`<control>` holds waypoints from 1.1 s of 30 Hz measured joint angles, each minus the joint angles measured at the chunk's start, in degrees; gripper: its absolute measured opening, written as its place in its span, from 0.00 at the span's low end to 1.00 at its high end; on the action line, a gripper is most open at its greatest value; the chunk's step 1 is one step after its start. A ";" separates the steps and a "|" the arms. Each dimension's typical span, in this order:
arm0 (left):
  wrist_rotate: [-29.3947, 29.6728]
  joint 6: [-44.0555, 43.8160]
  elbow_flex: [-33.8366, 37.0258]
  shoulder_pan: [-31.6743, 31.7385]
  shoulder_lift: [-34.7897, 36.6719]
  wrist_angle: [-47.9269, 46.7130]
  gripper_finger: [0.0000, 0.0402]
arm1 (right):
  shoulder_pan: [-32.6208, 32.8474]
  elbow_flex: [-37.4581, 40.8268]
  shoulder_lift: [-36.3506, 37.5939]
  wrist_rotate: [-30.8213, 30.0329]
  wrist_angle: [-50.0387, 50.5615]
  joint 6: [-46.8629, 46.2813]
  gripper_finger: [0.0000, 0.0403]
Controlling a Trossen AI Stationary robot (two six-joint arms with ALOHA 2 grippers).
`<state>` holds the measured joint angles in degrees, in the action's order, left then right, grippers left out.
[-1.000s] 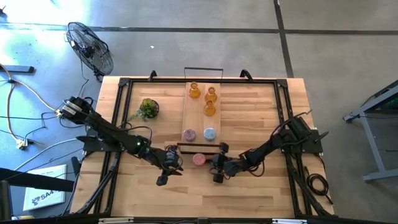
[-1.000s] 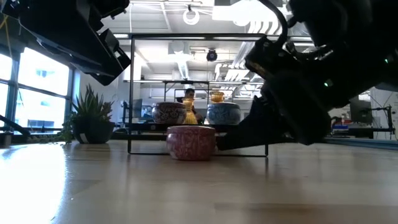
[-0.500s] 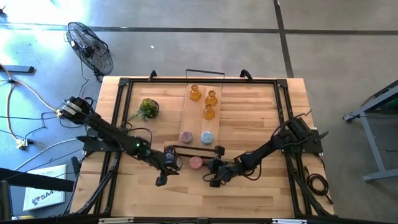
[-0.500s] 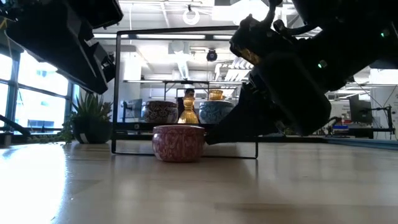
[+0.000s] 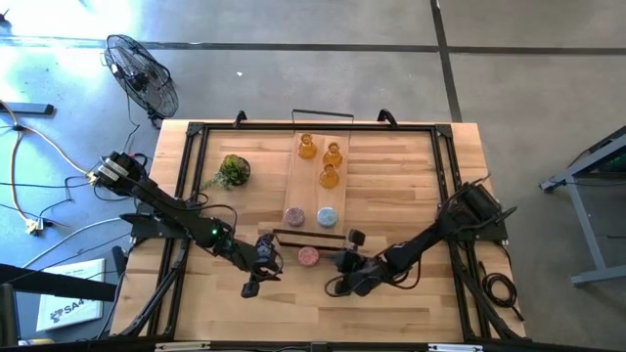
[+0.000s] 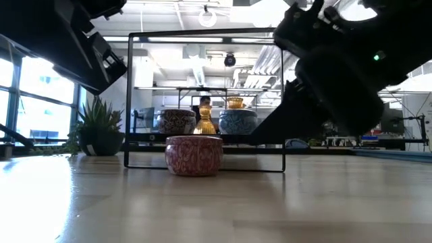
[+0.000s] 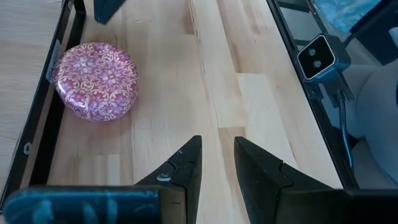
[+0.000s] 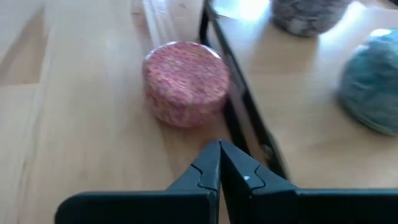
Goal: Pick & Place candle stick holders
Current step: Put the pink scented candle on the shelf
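One pink holder (image 5: 308,256) stands on its base on the table, just in front of the tray's near handle (image 5: 308,233). It also shows in the low view (image 6: 194,154). On the wooden tray (image 5: 311,191) stand three amber holders (image 5: 329,176) at the far end, and a second pink holder (image 5: 294,216) and a light-blue one (image 5: 328,216) at the near end. My left gripper (image 7: 217,155) is narrowly open and empty, to the left of the lone pink holder (image 7: 95,79). My right gripper (image 8: 219,155) is shut and empty, near-right of that holder (image 8: 186,81).
A green potted plant (image 5: 233,171) stands left of the tray. The tray's black wire handles rise at both of its short ends. A black frame runs round the table top. A floor fan (image 5: 142,73) stands beyond the far left corner.
My right gripper has risen a little beside the lone pink holder and turned slightly. The pink holder and the tray slid a little toward the near edge early on, then stayed put. My left arm has barely moved.
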<state>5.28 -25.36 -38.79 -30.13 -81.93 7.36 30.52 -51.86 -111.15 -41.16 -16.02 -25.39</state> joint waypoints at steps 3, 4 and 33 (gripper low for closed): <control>0.00 -0.14 0.00 0.00 0.00 -0.03 0.23 | 0.99 0.02 2.02 -1.69 4.31 -2.70 0.00; 0.00 -0.20 0.00 0.00 0.00 -0.03 0.23 | 1.31 0.04 2.69 -1.92 5.31 -3.42 0.00; 0.38 -1.23 0.12 -0.08 0.00 -0.23 0.23 | 3.29 -8.13 -5.32 3.85 0.84 6.44 0.00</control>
<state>5.66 -26.58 -38.66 -30.21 -81.93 7.14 33.81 -59.98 -116.47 -37.31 -15.19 -18.95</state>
